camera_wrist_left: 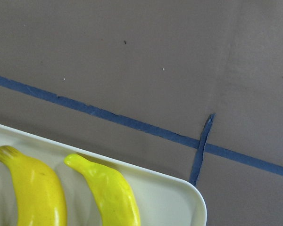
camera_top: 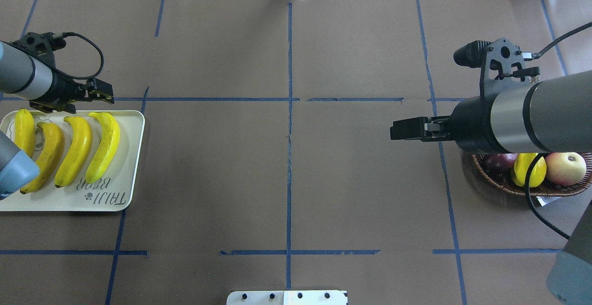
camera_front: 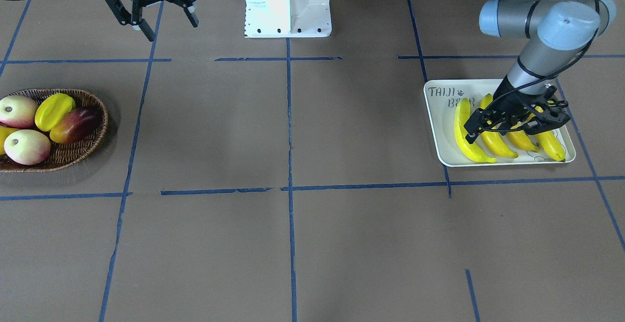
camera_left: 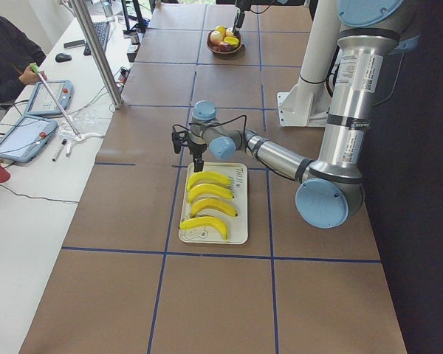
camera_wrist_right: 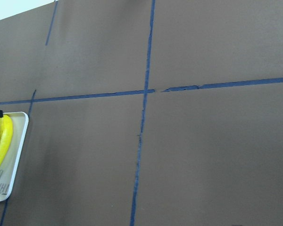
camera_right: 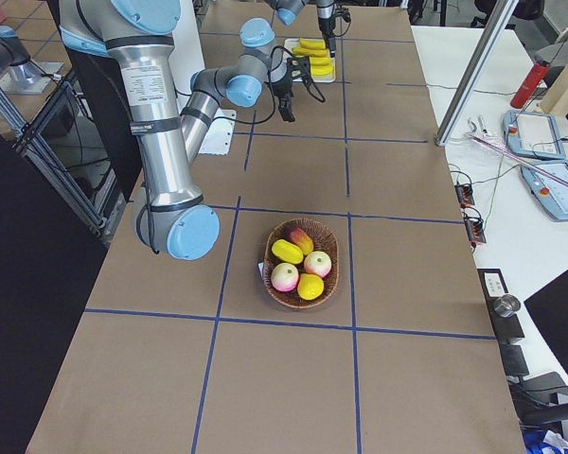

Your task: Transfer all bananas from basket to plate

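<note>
Four yellow bananas (camera_front: pixel 493 139) lie side by side on the cream plate (camera_front: pixel 442 131); they also show in the overhead view (camera_top: pixel 76 150) on the plate (camera_top: pixel 132 157). My left gripper (camera_front: pixel 498 129) hangs just above the plate's far end, open and empty; it shows in the overhead view (camera_top: pixel 101 94) too. The left wrist view shows two banana tips (camera_wrist_left: pixel 104 183). The wicker basket (camera_front: pixel 78 153) holds no banana that I can see. My right gripper (camera_front: pixel 171 25) is open and empty, raised near the basket (camera_top: pixel 495 180).
In the basket lie two pale red-yellow apples (camera_front: pixel 27 146), an oval yellow-green fruit (camera_front: pixel 53 111) and a red-and-yellow mango (camera_front: pixel 75 124). The robot's white base (camera_front: pixel 288 4) stands at the table's middle edge. Blue tape lines cross the brown table.
</note>
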